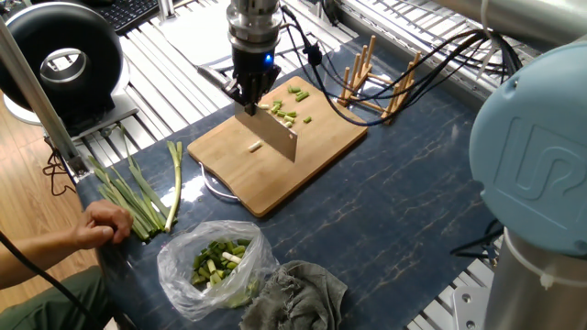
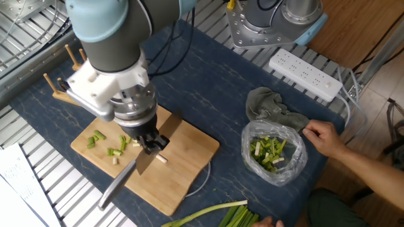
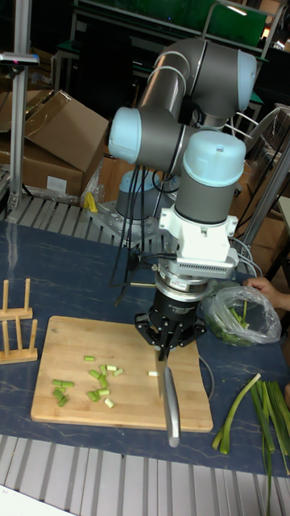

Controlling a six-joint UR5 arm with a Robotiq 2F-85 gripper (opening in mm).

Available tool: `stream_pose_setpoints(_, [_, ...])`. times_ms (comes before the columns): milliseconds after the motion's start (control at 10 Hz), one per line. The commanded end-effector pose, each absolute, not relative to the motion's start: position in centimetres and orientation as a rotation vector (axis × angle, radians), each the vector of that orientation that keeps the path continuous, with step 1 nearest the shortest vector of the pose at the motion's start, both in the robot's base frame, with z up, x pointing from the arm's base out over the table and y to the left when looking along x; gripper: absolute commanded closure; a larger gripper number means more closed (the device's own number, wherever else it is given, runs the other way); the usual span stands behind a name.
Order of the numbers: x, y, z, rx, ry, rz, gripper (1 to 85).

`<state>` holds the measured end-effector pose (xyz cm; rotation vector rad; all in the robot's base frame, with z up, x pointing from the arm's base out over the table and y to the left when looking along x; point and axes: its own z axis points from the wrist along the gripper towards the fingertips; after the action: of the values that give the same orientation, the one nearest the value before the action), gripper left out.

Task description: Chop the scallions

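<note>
the tool (image 3: 167,344) grips the knife (image 1: 275,139) above the board (image 2: 183,164); scallions (image 3: 90,383) chopped, one stray bit (image 1: 256,146) needs sweeping over.

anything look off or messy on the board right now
Mostly tidy. The green cut bits cluster at one end of the board, but one pale bit lies apart, near the knife that the gripper holds. Nothing has spilled off the board.

I count one cutting board (image 1: 284,156), one knife (image 3: 168,403), one plastic bag (image 1: 213,266), one rag (image 1: 298,293), one power strip (image 2: 306,75), and roughly a dozen cut scallion bits (image 3: 98,384).
</note>
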<state>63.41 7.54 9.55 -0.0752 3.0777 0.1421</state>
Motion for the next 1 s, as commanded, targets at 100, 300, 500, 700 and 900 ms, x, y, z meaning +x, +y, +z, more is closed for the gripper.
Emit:
stream_pose_setpoints(100, [63.8, 8.6, 8.3, -0.043, 3.058, 0.159, 84.0])
stream_pose_setpoints(300, [64.0, 8.6, 7.9, -0.043, 3.052, 0.152, 84.0])
stream_pose_setpoints(500, [64.0, 8.4, 7.7, -0.043, 3.05, 0.142, 84.0])
stream_pose_setpoints(700, [64.1, 8.4, 7.6, -0.043, 3.047, 0.14, 84.0])
stream_pose_setpoints(900, [64.2, 8.2, 7.4, -0.047, 3.041, 0.13, 84.0])
